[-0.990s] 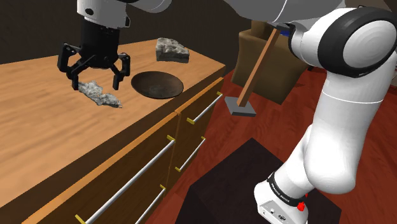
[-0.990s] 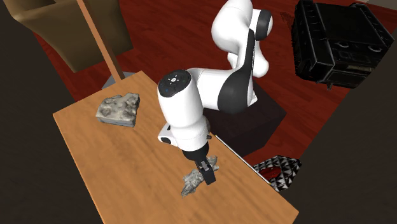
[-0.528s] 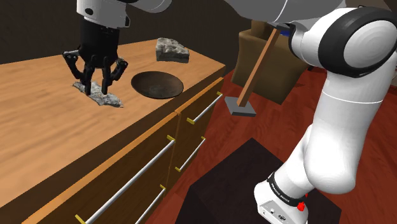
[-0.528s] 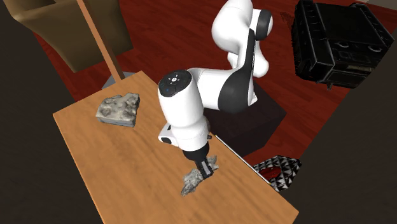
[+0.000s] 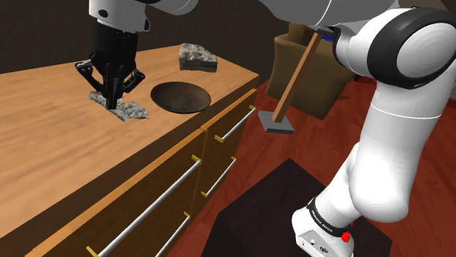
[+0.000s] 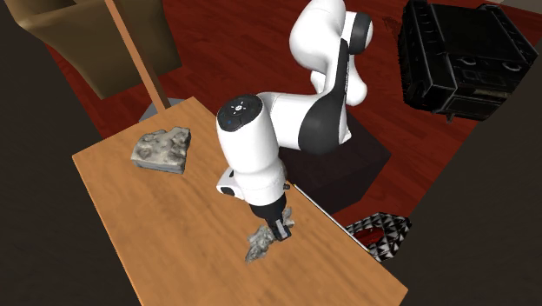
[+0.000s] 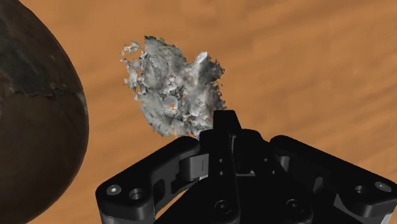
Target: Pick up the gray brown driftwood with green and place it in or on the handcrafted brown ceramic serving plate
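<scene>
The black gripper point(image 5: 112, 98) pointed straight down at the wooden table point(image 5: 44, 124), its fingers drawn together on the grey driftwood point(image 5: 131, 110), which lay on the tabletop. Just beside it, toward the shoulder view's right, sat the dark round plate point(image 5: 180, 97). A grey rock-like lump point(image 5: 198, 57) rested farther back, near the table's edge.

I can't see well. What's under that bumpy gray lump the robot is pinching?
The wooden dresser top lies under the driftwood. The black jaws clamp it toward one end, hiding the spot beneath them.
</scene>
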Available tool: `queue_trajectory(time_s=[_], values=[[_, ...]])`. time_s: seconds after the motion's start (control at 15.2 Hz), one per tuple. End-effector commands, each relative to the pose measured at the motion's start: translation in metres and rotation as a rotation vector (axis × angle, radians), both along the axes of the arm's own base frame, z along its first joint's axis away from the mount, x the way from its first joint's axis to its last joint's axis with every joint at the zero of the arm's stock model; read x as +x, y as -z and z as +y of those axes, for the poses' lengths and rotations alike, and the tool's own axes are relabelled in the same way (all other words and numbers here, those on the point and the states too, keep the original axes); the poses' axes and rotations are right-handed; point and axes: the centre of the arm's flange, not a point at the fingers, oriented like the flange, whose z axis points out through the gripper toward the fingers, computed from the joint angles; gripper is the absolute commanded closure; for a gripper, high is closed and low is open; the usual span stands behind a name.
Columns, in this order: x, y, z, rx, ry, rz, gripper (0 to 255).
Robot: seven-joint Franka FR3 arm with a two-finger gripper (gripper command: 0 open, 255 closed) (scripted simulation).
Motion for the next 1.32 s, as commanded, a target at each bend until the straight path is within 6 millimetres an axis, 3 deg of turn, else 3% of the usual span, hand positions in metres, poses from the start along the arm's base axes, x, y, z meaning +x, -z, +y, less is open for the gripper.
queue_trajectory(time_s=[0.0, 0.26, 0.79, 1.25], values=[[0.000, 0.000, 0.000, -0.001, 0.000, 0.000, 0], [-0.018, -0.035, 0.043, -0.297, -0.414, -0.366, 0], [-0.009, 0.004, 0.042, -0.297, -0.414, -0.366, 0], [-0.009, 0.004, 0.042, -0.297, -0.414, -0.366, 0]])
